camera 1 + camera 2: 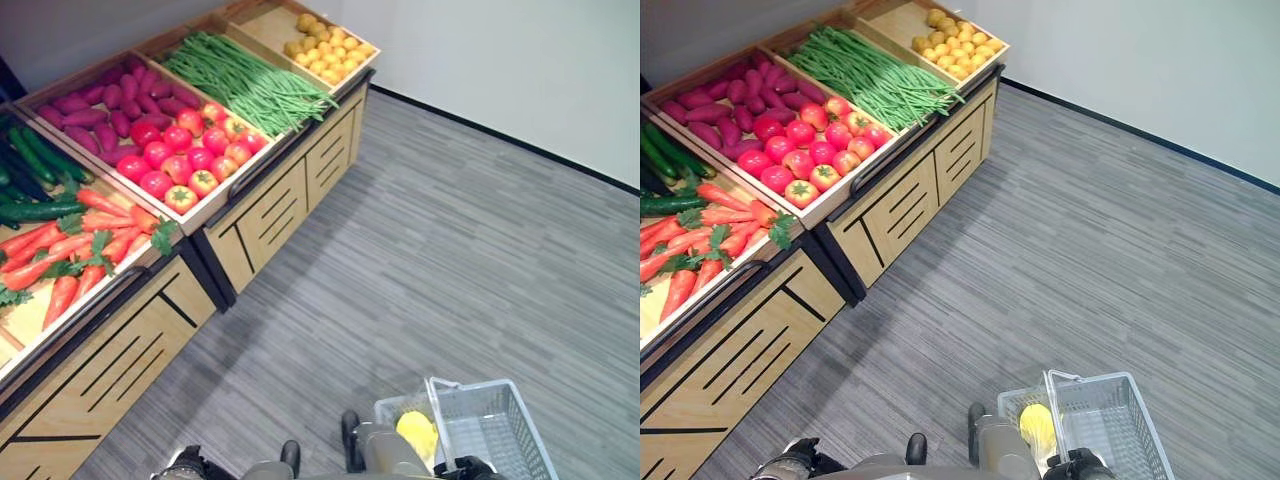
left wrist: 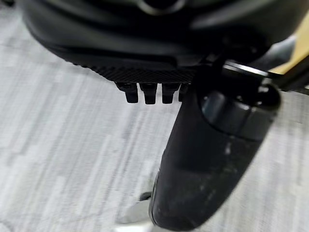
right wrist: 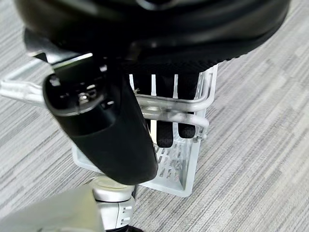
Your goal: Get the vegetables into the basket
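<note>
A grey plastic basket [image 1: 505,425] hangs low at my right side above the floor, with a yellow vegetable [image 1: 418,436] lying inside it. My right hand [image 3: 166,130] is curled round the basket's plastic handle [image 3: 193,104]. The left hand [image 2: 145,72] hangs by my left side over the carpet [image 2: 58,159], fingers relaxed and holding nothing. On the wooden stand to my left lie carrots [image 1: 70,250], cucumbers [image 1: 35,165], tomatoes [image 1: 185,150], green beans [image 1: 245,80] and purple sweet potatoes [image 1: 100,105].
The wooden produce stand [image 1: 270,215] runs along the left, with a crate of yellow fruit [image 1: 325,50] at its far end. Grey carpet [image 1: 450,250] spreads to a white wall [image 1: 520,70] with a dark skirting at the back right.
</note>
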{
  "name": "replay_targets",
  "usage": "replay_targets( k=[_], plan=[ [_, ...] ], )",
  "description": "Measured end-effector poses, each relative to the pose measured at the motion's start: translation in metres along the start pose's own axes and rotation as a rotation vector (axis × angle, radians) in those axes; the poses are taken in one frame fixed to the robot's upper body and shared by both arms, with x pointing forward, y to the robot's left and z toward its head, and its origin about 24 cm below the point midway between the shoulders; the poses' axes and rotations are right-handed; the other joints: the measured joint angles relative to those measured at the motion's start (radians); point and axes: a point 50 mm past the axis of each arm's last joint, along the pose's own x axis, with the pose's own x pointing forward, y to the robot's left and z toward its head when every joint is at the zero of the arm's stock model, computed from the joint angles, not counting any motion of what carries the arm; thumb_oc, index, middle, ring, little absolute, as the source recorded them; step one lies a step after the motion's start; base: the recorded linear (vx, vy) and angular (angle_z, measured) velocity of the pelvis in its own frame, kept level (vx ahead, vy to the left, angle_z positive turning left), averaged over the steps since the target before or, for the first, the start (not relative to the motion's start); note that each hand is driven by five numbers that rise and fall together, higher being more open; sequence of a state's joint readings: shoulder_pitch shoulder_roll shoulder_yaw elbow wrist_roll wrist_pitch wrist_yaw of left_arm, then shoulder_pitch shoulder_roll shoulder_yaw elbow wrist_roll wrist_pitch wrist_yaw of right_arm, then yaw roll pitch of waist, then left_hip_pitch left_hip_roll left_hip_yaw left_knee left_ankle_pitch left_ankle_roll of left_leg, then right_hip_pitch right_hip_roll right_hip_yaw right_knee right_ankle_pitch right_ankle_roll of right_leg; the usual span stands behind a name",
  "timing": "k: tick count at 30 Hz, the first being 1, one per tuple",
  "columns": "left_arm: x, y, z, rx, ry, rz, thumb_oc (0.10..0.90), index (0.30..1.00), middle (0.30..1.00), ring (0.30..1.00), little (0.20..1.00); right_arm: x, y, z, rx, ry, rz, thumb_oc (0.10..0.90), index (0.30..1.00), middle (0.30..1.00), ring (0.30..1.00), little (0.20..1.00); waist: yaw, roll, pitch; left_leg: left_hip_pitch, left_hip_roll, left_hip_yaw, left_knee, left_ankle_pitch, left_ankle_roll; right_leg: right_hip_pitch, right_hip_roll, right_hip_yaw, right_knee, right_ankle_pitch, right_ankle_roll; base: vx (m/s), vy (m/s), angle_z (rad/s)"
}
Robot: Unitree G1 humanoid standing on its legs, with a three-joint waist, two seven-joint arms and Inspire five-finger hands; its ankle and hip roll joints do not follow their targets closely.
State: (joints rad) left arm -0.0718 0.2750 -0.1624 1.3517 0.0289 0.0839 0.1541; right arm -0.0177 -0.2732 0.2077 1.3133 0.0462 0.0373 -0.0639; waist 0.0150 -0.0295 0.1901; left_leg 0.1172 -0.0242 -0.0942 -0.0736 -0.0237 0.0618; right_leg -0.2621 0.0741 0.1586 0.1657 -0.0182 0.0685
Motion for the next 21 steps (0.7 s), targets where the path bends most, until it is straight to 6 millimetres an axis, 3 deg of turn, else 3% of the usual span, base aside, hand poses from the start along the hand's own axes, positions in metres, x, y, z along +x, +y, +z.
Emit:
replay_targets(
  k=[2, 4, 5, 7, 9, 10, 11, 14, 16, 17, 21],
  plan=[
    [0.0, -0.002, -0.004, 0.004, 0.01, -0.005, 0.9, 1.0, 1.0, 1.0, 1.0, 0.0, 0.001, -0.002, 0.0, 0.006, 0.003, 0.4, 0.3, 0.3, 0.3, 0.3, -0.005, -0.009, -0.002, 0.007, -0.011, -0.032, 0.015, -0.031, -0.023, 0.036, 0.004, 0.054, -0.056, 0.089, -0.002, 0.04, -0.07, 0.42],
    [-0.001, -0.009, -0.003, 0.0, 0.003, -0.024, 0.9, 1.0, 1.0, 1.0, 1.0, -0.001, -0.002, -0.01, -0.01, 0.036, -0.006, 0.4, 0.3, 0.3, 0.3, 0.3, -0.002, 0.004, -0.004, -0.005, 0.006, -0.037, 0.078, -0.086, -0.045, 0.077, 0.033, 0.063, -0.073, 0.137, -0.03, 0.21, -0.198, 0.6],
    [-0.002, -0.01, -0.007, 0.002, 0.013, -0.029, 0.9, 1.0, 1.0, 1.0, 1.0, 0.0, -0.002, -0.008, -0.005, 0.028, -0.007, 0.4, 0.3, 0.3, 0.3, 0.3, -0.001, 0.012, -0.004, -0.003, 0.024, -0.046, 0.082, -0.086, -0.051, 0.08, 0.046, 0.059, -0.055, 0.124, -0.047, 0.35, -0.293, 0.54],
    [-0.001, -0.01, 0.001, 0.004, -0.01, -0.029, 0.9, 1.0, 1.0, 1.0, 1.0, -0.001, 0.001, -0.006, -0.016, 0.012, 0.006, 0.4, 0.3, 0.3, 0.3, 0.3, -0.031, 0.005, -0.005, -0.009, 0.043, -0.136, 0.095, -0.084, -0.062, 0.083, 0.07, 0.051, 0.005, 0.06, -0.069, 0.2, -0.169, 1.07],
    [-0.002, -0.012, 0.012, 0.014, -0.048, -0.037, 0.9, 1.0, 1.0, 1.0, 1.0, -0.001, 0.0, -0.013, -0.027, 0.038, 0.002, 0.4, 0.3, 0.3, 0.3, 0.3, -0.027, -0.003, -0.016, -0.008, 0.05, -0.147, 0.074, -0.084, -0.073, 0.069, 0.087, 0.057, 0.023, 0.04, -0.091, 0.33, -0.339, 0.75],
    [-0.002, -0.012, 0.01, 0.011, -0.044, -0.034, 0.9, 1.0, 1.0, 1.0, 1.0, 0.0, -0.003, -0.005, -0.021, 0.019, -0.005, 0.4, 0.3, 0.3, 0.3, 0.3, -0.025, 0.002, -0.018, -0.028, 0.065, -0.166, 0.093, -0.076, -0.084, 0.065, 0.1, 0.051, 0.046, 0.028, -0.101, 0.43, -0.449, 0.56],
    [-0.001, -0.01, 0.014, 0.011, -0.047, -0.028, 0.9, 1.0, 1.0, 1.0, 1.0, 0.0, -0.002, -0.006, -0.04, 0.019, -0.001, 0.4, 0.3, 0.3, 0.3, 0.3, -0.036, -0.008, -0.028, -0.056, 0.043, -0.204, 0.129, -0.076, -0.09, 0.069, 0.081, 0.031, 0.038, 0.021, -0.103, 0.26, -0.285, 0.94],
    [-0.002, -0.011, 0.019, -0.012, -0.059, -0.028, 0.9, 1.0, 1.0, 1.0, 1.0, -0.001, -0.003, -0.012, -0.044, 0.038, -0.001, 0.4, 0.3, 0.3, 0.3, 0.3, -0.029, -0.006, -0.043, -0.102, 0.038, -0.265, 0.182, -0.064, -0.098, 0.076, 0.069, -0.04, 0.038, 0.003, -0.124, 0.22, -0.27, 1.02],
    [-0.001, -0.01, 0.019, -0.022, -0.054, -0.029, 0.9, 1.0, 1.0, 1.0, 1.0, 0.0, -0.004, -0.002, -0.039, 0.006, -0.004, 0.4, 0.3, 0.3, 0.3, 0.3, -0.027, -0.004, -0.045, -0.133, 0.037, -0.295, 0.203, -0.052, -0.108, 0.077, 0.072, -0.077, 0.042, -0.014, -0.142, 0.17, -0.236, 1.03],
    [-0.001, -0.01, 0.02, -0.035, -0.053, -0.029, 0.9, 1.0, 1.0, 1.0, 1.0, 0.0, -0.004, -0.003, -0.045, 0.008, -0.002, 0.4, 0.3, 0.3, 0.3, 0.3, -0.031, -0.018, -0.048, -0.151, 0.03, -0.309, 0.215, -0.046, -0.131, 0.073, 0.055, -0.113, 0.023, -0.007, -0.147, 0.09, -0.139, 1.06],
    [-0.001, -0.007, 0.019, -0.038, -0.044, -0.022, 0.9, 1.0, 1.0, 1.0, 1.0, 0.0, -0.003, -0.001, -0.097, 0.0, 0.021, 0.4, 0.3, 0.3, 0.3, 0.3, -0.019, -0.037, -0.059, -0.205, 0.019, -0.257, 0.274, -0.06, -0.14, 0.094, 0.036, -0.241, -0.03, -0.012, -0.163, 0.15, -0.15, 1.1]
  ],
)
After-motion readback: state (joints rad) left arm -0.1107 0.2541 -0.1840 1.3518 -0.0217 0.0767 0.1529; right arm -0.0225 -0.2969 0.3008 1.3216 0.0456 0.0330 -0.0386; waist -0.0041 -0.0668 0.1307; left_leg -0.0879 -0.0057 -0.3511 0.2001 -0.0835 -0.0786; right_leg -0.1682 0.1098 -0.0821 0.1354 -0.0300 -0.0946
